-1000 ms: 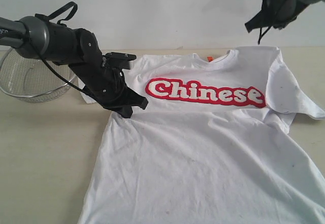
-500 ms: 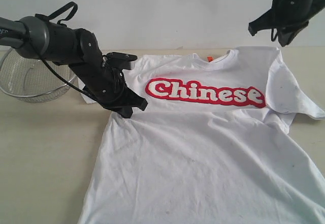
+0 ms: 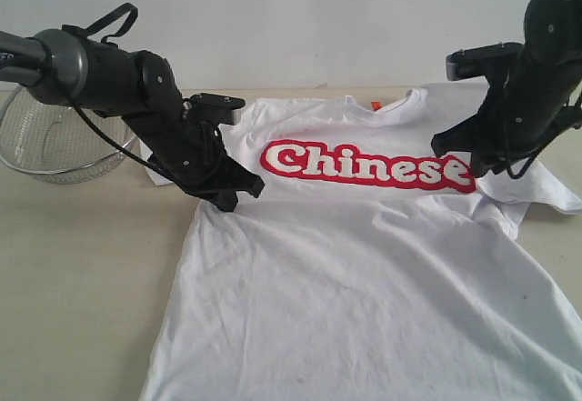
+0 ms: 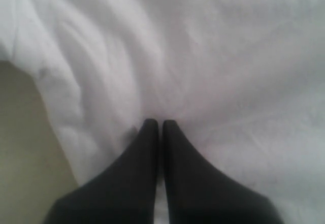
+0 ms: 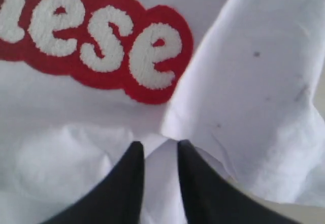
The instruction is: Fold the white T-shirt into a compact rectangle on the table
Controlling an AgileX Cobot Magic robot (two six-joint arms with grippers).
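Note:
The white T-shirt (image 3: 364,265) lies face up on the table (image 3: 82,255), its red "Chinese" lettering (image 3: 364,165) across the chest. My left gripper (image 3: 238,196) is down at the shirt's left side below the sleeve. In the left wrist view its fingers (image 4: 147,148) are shut, with cloth creases (image 4: 228,56) running to the tips of the left gripper (image 4: 157,123). My right gripper (image 3: 464,160) is low by the right armpit. It (image 5: 157,145) is open just past the last letter (image 5: 152,56), with white cloth showing between its tips beside the folded sleeve (image 5: 264,82).
A round wire-mesh basket (image 3: 45,142) stands at the back left behind the left arm. An orange tag (image 3: 375,105) marks the collar. The right sleeve (image 3: 536,183) lies out towards the right edge. Bare beige tabletop (image 4: 20,148) shows left of the shirt.
The right arm has come down from high at the back right to the shirt's right armpit, and its jaws have parted. The left arm has not moved.

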